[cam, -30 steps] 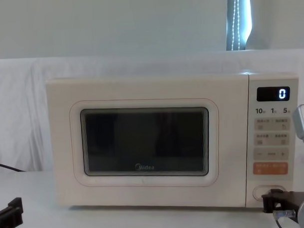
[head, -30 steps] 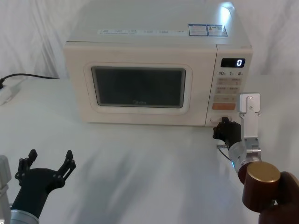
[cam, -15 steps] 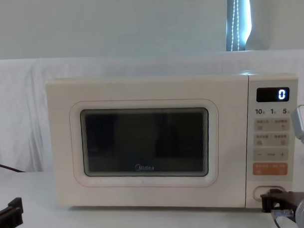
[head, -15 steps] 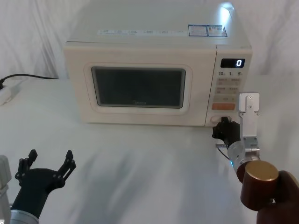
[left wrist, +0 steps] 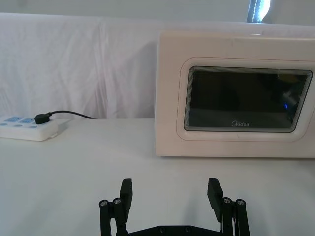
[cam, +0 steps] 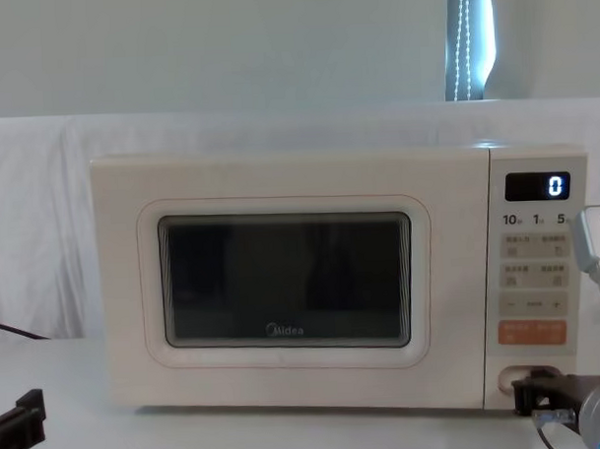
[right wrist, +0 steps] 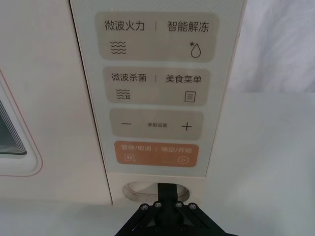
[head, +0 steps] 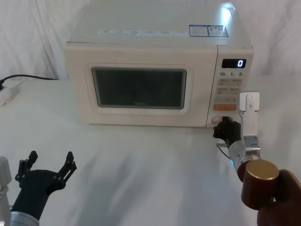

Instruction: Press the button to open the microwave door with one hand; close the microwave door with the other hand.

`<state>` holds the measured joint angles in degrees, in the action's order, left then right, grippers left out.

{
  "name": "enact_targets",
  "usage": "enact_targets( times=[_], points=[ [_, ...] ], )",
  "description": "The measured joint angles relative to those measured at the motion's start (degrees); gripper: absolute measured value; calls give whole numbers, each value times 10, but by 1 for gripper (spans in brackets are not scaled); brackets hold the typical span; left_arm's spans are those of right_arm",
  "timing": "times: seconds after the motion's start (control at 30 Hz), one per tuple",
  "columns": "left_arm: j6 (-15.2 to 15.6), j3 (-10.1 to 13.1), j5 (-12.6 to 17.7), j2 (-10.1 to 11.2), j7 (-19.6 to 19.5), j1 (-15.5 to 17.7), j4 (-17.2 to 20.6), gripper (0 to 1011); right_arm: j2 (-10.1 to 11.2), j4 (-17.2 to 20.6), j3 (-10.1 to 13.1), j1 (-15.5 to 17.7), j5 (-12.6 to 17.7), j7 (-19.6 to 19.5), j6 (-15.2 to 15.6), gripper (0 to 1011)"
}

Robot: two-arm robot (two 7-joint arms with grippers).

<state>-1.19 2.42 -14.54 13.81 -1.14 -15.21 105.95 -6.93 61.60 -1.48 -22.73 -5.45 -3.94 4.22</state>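
Observation:
The cream microwave [head: 155, 47] stands at the back of the table, its display showing 0. The microwave door [head: 138, 89], with its dark window, lies flush with the front. My right gripper [head: 222, 127] is shut, and its black tip [right wrist: 167, 190] presses against the button [right wrist: 140, 189] at the bottom of the control panel, under the orange key [right wrist: 156, 153]. From the chest view the button [cam: 505, 379] looks sunk in behind the tip. My left gripper [head: 49, 162] hovers open and holds nothing, near the table's front left, well short of the door [left wrist: 246, 98].
A white power strip [left wrist: 27, 127] with a black plug and cable lies on the table to the left of the microwave. White cloth hangs behind the table. Open tabletop stretches between the left gripper and the microwave's front.
My right gripper has edged forward onto the button, which now looks pushed in. The door has not swung out. The left arm has not moved.

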Motion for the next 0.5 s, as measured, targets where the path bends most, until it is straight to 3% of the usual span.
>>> enact_targets(
  times=[0.5],
  points=[
    [0, 0, 0, 0, 0, 0, 0, 1001, -1, -22, 3, -17, -1, -1, -6, 0]
  ],
)
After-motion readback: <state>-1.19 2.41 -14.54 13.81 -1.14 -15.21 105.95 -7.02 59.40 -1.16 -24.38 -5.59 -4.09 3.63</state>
